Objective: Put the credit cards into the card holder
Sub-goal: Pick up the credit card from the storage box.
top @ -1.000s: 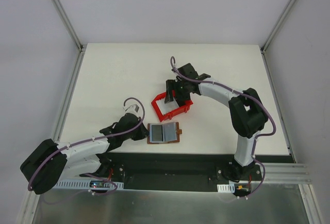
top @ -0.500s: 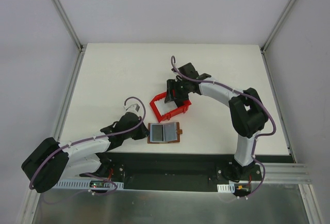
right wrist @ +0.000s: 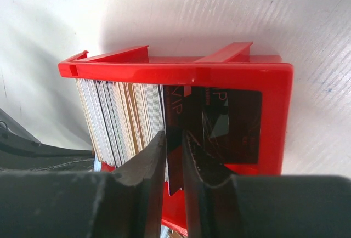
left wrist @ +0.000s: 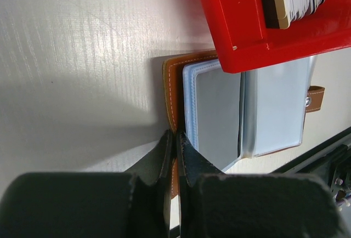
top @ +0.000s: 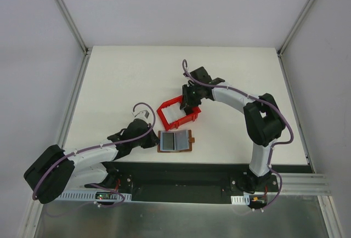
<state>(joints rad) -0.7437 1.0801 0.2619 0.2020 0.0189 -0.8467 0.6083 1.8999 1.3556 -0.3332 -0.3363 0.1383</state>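
The brown card holder [top: 175, 140] lies open near the table's front, its pale grey-blue sleeves facing up [left wrist: 219, 106]. My left gripper [left wrist: 175, 137] is shut on its brown left edge [top: 155, 140]. Just behind it stands a red tray [top: 184, 120] with several pale credit cards [right wrist: 118, 117] on edge inside. My right gripper [right wrist: 174, 139] reaches down into the tray [top: 189, 105]. Its jaws stand narrow around a dark card [right wrist: 174, 112] next to the pale stack.
The red tray's near wall [left wrist: 263, 24] overhangs the card holder's far edge in the left wrist view. The white table [top: 120, 84] stretches behind and to both sides. A black mounting strip [top: 181, 175] runs along the front edge.
My right gripper's jaws have closed from wide to narrow around the dark card, and the red tray has shifted slightly left. The left gripper and card holder have stayed put.
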